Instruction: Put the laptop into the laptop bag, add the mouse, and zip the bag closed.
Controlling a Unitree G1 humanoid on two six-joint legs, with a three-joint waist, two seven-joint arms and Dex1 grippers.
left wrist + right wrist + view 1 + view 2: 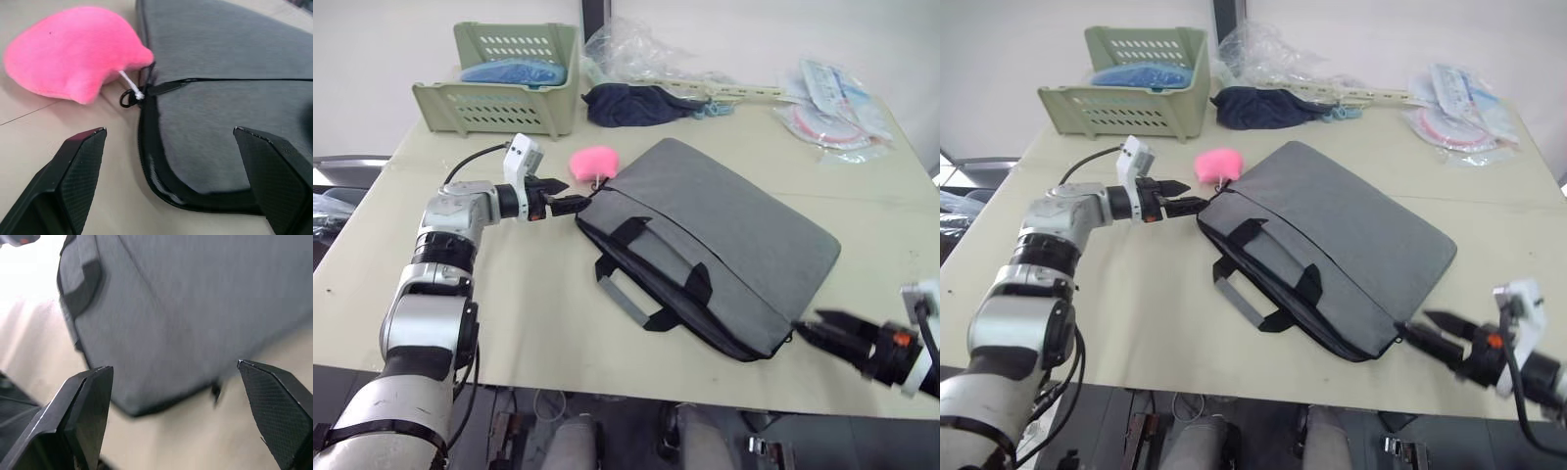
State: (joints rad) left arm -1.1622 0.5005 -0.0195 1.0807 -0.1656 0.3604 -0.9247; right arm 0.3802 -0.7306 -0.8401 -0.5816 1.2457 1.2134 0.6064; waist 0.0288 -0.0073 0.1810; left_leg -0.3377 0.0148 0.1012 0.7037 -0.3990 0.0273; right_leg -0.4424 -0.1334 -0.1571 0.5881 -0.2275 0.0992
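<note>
Where the laptop bag [715, 250] lies, a pink blob [595, 161] touches its corner.

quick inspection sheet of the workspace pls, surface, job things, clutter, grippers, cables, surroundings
Surface: pale beige table, bare in front of the bag.
Job's things: grey laptop bag lies flat, slanted, handles toward the robot; its zipper looks open, with the pull at the far-left corner. A pink soft blob is tied to the zipper pull there.
Clutter: green basket with a blue item; dark navy cloth bundle; clear plastic wrap; plastic packets at far right.
Grippers: left gripper open at the bag's far-left corner; right gripper open at its near-right corner.
Cables: black cable on the left wrist.
Surroundings: white wall behind.
</note>
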